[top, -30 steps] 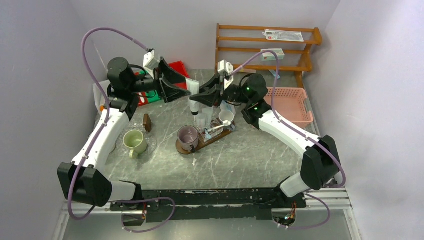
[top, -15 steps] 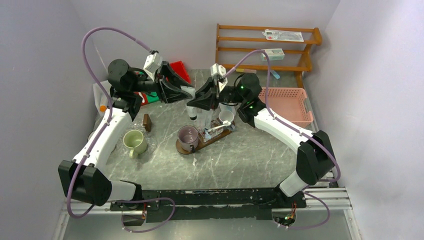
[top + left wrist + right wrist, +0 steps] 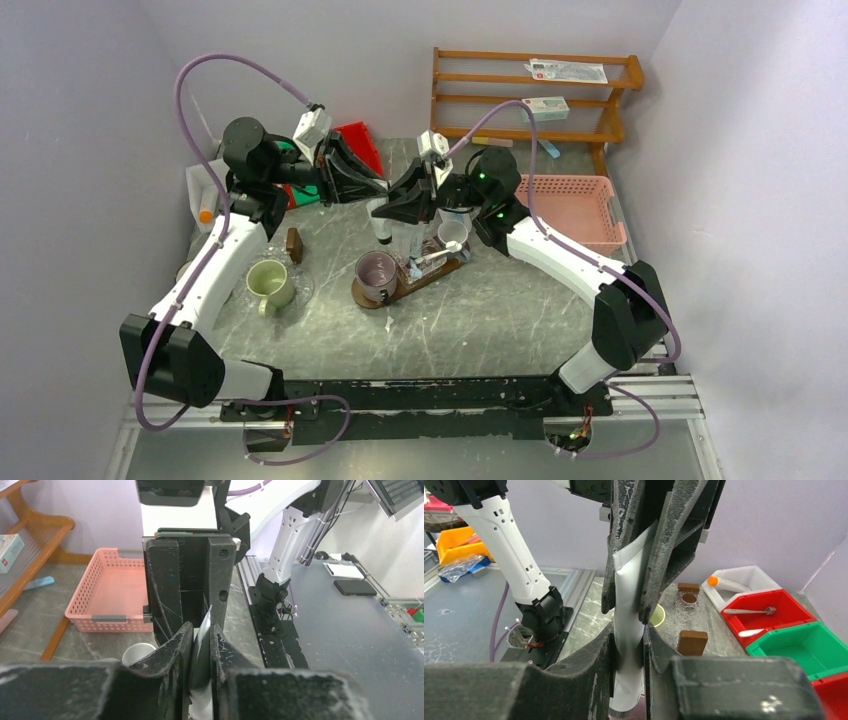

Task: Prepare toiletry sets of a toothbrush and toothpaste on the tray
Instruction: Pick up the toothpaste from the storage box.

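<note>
A white toothpaste tube (image 3: 380, 220) hangs cap down above the table, just behind the purple mug (image 3: 376, 272). My right gripper (image 3: 629, 636) is shut on the tube's body (image 3: 628, 615). My left gripper (image 3: 202, 636) has come in from the other side, and its jaws are pressed on the tube's flat upper end (image 3: 204, 645). In the top view the left gripper (image 3: 374, 196) and the right gripper (image 3: 394, 206) meet tip to tip. The dark brown tray (image 3: 440, 270) carries the purple mug, a clear glass (image 3: 410, 245), a white cup (image 3: 452, 233) and a white toothbrush (image 3: 432, 257).
A green mug (image 3: 268, 283) stands on a clear coaster at front left, with a brown block (image 3: 294, 244) behind it. Red and green bins (image 3: 358, 140) sit at back left. At back right are a pink basket (image 3: 575, 205) and a wooden rack (image 3: 530, 95).
The left gripper's jaws have closed onto the tube's top end. Both grippers and the tube have drifted slightly toward the front.
</note>
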Action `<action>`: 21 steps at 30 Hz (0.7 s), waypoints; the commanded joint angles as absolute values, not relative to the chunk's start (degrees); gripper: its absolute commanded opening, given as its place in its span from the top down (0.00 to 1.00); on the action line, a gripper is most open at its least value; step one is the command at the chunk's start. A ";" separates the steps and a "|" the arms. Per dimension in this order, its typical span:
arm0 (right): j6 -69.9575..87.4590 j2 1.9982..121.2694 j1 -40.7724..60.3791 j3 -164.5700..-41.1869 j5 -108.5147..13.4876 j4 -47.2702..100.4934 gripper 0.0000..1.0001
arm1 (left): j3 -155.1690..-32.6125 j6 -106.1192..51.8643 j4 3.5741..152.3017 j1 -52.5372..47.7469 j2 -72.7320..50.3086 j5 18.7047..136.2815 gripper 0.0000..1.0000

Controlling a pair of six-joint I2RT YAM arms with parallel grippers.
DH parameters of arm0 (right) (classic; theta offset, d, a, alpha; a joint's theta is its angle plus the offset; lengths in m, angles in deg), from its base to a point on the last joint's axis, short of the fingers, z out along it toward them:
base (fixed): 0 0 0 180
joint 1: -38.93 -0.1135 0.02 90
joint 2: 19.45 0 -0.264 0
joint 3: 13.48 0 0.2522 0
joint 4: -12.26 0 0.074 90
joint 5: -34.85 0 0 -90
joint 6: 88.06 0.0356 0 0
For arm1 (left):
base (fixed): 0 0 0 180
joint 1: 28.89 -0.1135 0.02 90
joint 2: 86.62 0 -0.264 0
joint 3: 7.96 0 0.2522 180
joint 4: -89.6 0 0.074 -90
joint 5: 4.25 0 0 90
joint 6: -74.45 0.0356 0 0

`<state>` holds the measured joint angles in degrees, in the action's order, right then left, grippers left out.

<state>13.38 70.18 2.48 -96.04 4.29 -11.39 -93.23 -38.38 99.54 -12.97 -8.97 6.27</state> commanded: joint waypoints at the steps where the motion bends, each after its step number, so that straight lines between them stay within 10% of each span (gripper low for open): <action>1: 12.26 70.29 2.51 -97.94 2.61 -12.71 0.81 | -92.73 -37.38 98.96 -12.10 -9.36 3.19 0.89; 10: 9.82 68.28 2.73 -95.80 -1.66 -10.27 0.52 | -101.35 -11.54 63.38 -12.20 -10.35 17.88 0.95; 21: 9.84 63.09 3.91 -90.02 -9.39 -10.74 0.15 | -94.38 -14.95 65.13 -12.40 -20.86 48.00 0.95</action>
<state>10.62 66.09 3.25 -92.28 -5.13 -9.69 -97.14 -15.17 64.57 -12.56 -15.83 33.59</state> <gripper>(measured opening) 0.818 0.093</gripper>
